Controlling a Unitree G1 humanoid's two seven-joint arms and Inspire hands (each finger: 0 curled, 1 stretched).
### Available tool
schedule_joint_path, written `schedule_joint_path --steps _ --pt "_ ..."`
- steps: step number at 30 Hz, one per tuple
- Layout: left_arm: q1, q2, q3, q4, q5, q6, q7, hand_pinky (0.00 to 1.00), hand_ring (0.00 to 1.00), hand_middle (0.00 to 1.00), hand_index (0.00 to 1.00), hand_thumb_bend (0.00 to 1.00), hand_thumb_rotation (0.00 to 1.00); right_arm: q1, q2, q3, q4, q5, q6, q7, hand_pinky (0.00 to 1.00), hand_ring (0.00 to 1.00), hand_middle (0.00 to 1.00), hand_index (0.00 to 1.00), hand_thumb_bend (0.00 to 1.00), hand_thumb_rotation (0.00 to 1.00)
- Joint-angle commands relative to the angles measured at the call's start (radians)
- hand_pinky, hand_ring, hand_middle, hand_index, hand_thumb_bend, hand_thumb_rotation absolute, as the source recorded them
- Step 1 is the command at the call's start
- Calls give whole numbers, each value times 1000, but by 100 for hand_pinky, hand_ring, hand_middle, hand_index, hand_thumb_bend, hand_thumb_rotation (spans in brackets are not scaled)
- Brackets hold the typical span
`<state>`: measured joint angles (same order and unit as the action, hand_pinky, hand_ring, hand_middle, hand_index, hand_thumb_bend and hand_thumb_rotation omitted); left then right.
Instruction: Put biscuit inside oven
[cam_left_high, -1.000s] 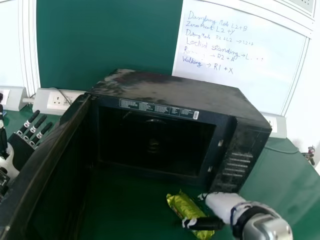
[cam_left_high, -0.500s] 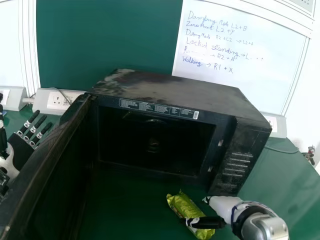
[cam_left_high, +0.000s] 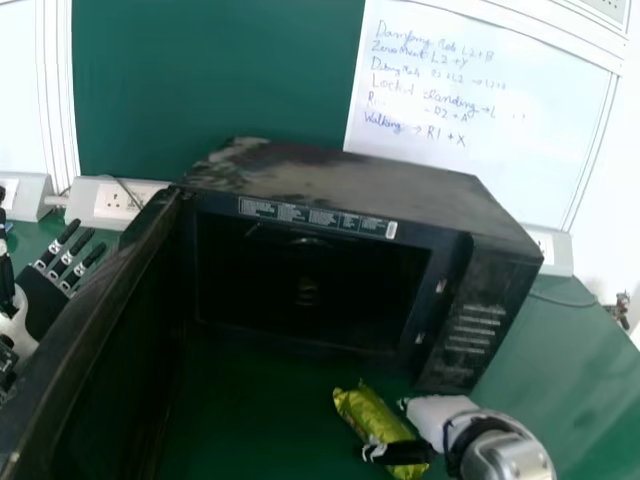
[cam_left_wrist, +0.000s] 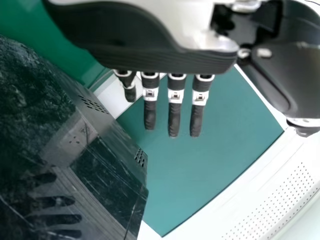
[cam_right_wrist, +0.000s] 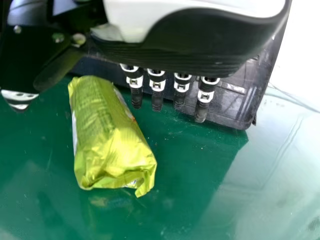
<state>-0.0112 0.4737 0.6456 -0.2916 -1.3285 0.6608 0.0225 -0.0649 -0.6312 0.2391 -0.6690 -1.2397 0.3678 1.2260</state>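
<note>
My right hand (cam_left_high: 438, 418) is loose, its fingers straight, gripping nothing. The biscuit packet (cam_left_high: 372, 415) lies on the green table (cam_left_high: 545, 375) between my thumb and those fingers; whether either touches it, I can't tell. Beyond my hand stands the oven (cam_left_high: 350, 185), its door (cam_left_high: 85, 325) open to the left. My left hand (cam_left_high: 42, 300), fingers extended, is outside that door.

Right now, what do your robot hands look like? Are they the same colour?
Yes, they match! My left hand and right hand both have a smooth, curved black part, a shiny white shell and slim black fingers with white bands. My right wrist looks rounded and silvery, beside a black band.
</note>
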Motion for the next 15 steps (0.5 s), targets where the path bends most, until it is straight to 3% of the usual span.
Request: schedule_joint_path --steps 1,15 --pt "-2 9 5 0 -4 -3 -7 83 83 82 81 38 20 -18 18 11 20 -20 -19 7 89 98 100 98 100 38" --pt "-3 11 9 -8 -26 4 18 79 80 77 74 39 18 -76 88 48 90 -140 -118 97 94 100 100 99 100 41"
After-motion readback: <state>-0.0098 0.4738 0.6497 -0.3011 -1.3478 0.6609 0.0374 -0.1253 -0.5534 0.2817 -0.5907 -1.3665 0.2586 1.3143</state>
